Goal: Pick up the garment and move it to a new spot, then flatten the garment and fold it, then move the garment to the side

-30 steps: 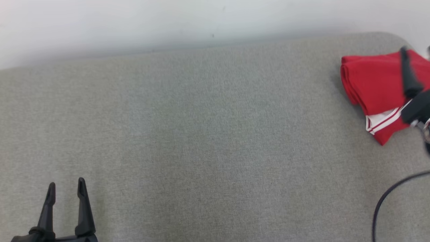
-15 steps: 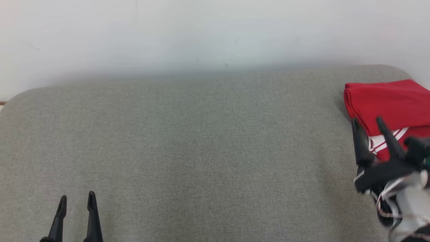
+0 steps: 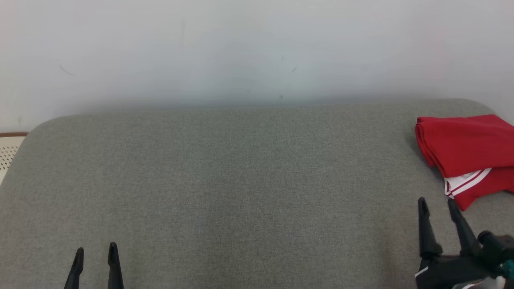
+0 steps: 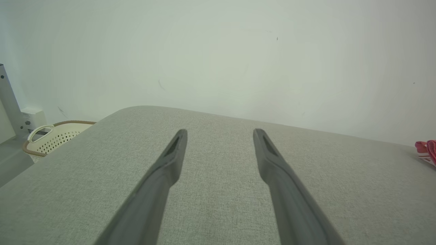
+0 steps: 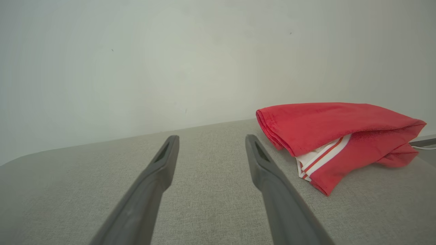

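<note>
Surface: grey woven-fabric padded top with rounded corners (image 3: 241, 180), which I logged against a plain white wall (image 3: 241, 48).
Garment: red cloth garment (image 3: 461, 144), folded over on itself. It lay at the far right corner of the top, close to the right edge, and touched neither gripper.
Markings: white band with red stripes (image 3: 466, 182) on the garment's near edge, showing from under the upper fold.
Container: cream perforated basket with a brown rim (image 4: 54, 137), beyond the top's left end and lower than it. I could not see into it from my views.
Left gripper (image 3: 96, 247): fingers spread apart with nothing between them, over the near left of the top.
Right gripper (image 3: 437, 200): fingers spread apart, holding nothing. It sat near the garment's striped edge, with bare grey fabric between them.
</note>
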